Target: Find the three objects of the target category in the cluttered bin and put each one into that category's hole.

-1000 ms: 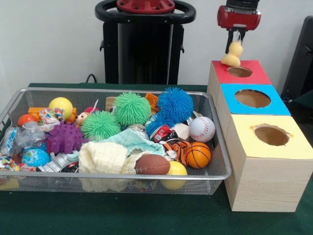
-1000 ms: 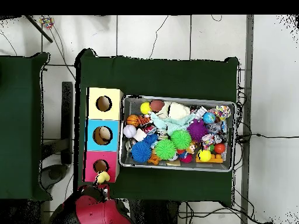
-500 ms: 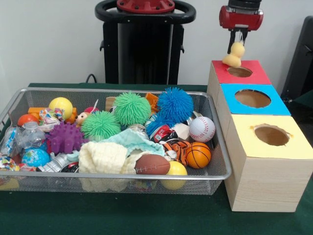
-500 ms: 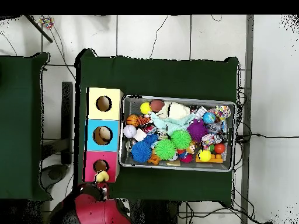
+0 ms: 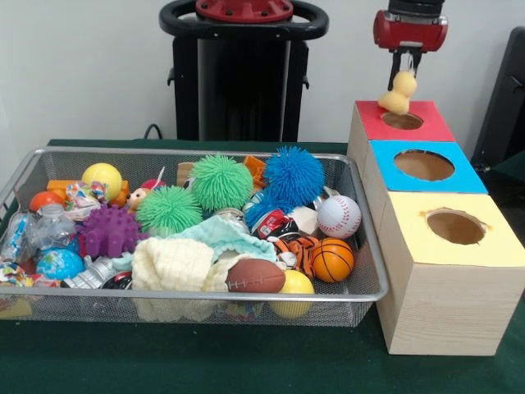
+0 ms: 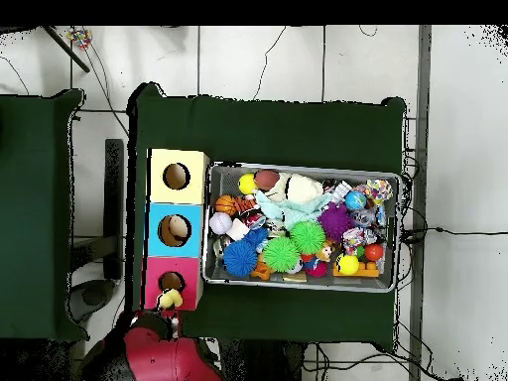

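Observation:
My gripper hangs above the far end of the red-topped box, shut on a small yellow rubber duck. The duck dangles just above the red hole. From overhead the duck sits at the box's near edge, beside the red hole, with the gripper partly hidden by the arm. The blue hole and yellow hole follow in a row. The wire bin holds the clutter.
In the bin lie a blue spiky ball, two green spiky balls, a purple spiky ball, baseball, basketball, football, cloths and small toys. Something tan lies inside the blue hole.
The gripper with the duck has shifted right in the front view, toward the far edge of the red hole.

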Action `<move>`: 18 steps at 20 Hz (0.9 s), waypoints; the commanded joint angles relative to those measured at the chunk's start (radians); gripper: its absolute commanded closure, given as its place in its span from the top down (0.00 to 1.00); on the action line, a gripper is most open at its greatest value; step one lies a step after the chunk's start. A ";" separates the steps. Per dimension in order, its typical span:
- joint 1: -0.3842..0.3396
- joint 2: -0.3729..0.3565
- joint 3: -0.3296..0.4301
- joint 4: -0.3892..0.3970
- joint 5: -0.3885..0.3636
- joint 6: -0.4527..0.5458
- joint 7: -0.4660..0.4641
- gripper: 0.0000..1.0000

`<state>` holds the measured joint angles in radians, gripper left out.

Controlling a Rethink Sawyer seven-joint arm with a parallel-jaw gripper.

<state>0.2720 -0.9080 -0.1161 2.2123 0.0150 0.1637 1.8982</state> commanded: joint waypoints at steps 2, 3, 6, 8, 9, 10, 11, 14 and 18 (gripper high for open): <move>-0.006 0.070 0.083 -0.020 0.072 -0.033 0.211 0.00; -0.004 0.072 0.083 -0.021 0.075 -0.035 0.211 0.00; 0.006 0.080 0.080 -0.030 0.087 -0.042 0.213 0.00; 0.018 0.086 0.072 -0.035 0.094 -0.048 0.216 0.00; 0.019 0.087 0.072 -0.034 0.097 -0.053 0.216 0.00; 0.019 0.088 0.073 -0.034 0.099 -0.056 0.216 0.00; 0.017 0.088 0.075 -0.035 0.101 -0.055 0.213 0.00; 0.021 0.087 0.070 -0.047 0.109 -0.035 0.204 0.00; 0.027 0.086 0.069 -0.064 0.124 -0.015 0.199 0.00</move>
<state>0.2943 -0.8889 -0.1161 2.2084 0.0843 0.1575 1.8982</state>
